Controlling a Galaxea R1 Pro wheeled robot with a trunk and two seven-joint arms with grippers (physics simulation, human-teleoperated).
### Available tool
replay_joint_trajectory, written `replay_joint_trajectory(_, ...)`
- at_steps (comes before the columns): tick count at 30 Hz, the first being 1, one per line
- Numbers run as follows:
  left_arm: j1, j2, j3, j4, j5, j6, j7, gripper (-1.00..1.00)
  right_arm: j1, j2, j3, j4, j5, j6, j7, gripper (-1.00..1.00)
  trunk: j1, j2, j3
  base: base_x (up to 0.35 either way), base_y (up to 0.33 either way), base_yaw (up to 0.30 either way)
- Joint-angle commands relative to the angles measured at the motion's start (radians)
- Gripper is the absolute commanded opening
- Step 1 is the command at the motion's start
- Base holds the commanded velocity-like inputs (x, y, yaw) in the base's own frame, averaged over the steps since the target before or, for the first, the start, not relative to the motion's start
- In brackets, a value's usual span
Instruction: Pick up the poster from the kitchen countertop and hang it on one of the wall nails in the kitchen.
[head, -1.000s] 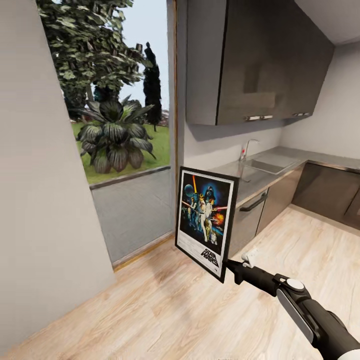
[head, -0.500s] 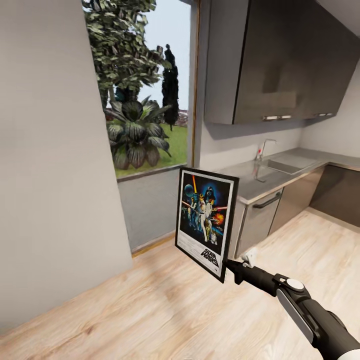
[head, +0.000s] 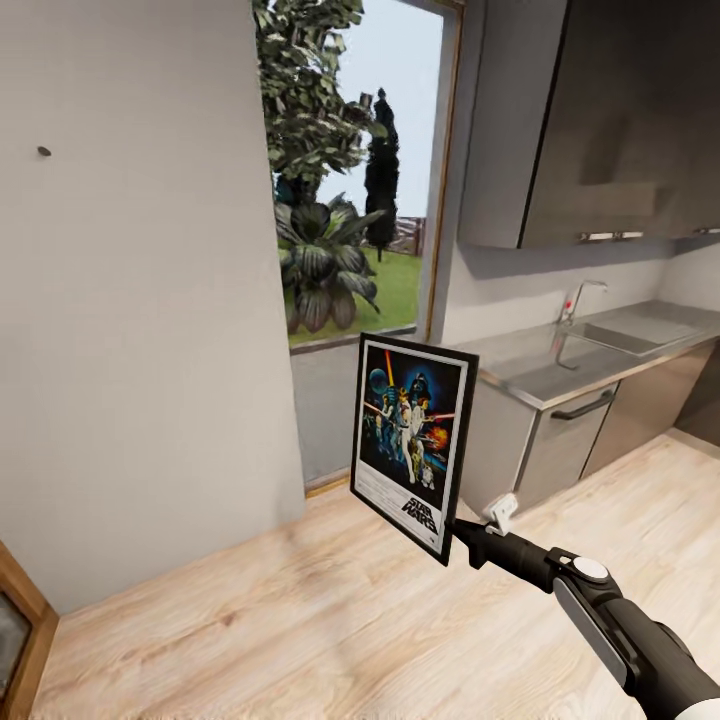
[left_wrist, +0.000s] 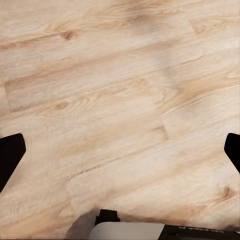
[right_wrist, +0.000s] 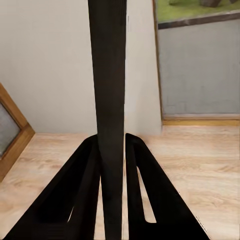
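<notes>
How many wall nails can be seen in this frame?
1: a nail high on the grey wall, above and left of the poster that the right gripper holds. Others may lie outside the view.

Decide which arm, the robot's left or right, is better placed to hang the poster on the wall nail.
Right. Its claw already grips the poster by the right side edge, upright, with the wall nail up on the grey wall. The left claw hangs open over the wooden floor.

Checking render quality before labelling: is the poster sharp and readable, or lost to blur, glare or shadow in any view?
Head view: the poster is sharp and evenly lit, lettering readable. Right wrist view: it is a dark, edge-on band clamped by the right gripper.
</notes>
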Motion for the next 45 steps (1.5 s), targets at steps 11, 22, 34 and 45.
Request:
replay_joint_trajectory(11, 0.0, 0.0, 0.003, 0.0, 0.006, 0.0, -0.005, 1.0, -0.001, -0.001, 0.003, -0.001, -0.012, 0.01, 0.001, -1.0, 0.0, -0.002, -0.002, -0.155, 0.128, 0.162)
replay_joint_trajectory(22, 0.0, 0.0, 0.003, 0.0, 0.006, 0.0, -0.005, 1.0, -0.001, -0.001, 0.004, -0.001, -0.012, 0.01, -0.011, -1.0, 0.0, -0.002, -0.002, -0.01, 0.008, 0.284)
replay_joint_trajectory(34, 0.0, 0.001, 0.003, 0.0, 0.006, 0.0, -0.005, 1.0, -0.001, -0.001, 0.005, -0.001, -0.012, 0.01, -0.021, -1.0, 0.0, -0.002, -0.002, 0.0, 0.0, 0.29)
replay_joint_trajectory(45, 0.0, 0.0, 0.003, 0.0, 0.006, 0.0, -0.005, 1.0, -0.001, -0.001, 0.005, -0.001, -0.012, 0.01, -0.021, -1.0, 0.0, -0.002, -0.002, 0.0, 0.0, 0.29)
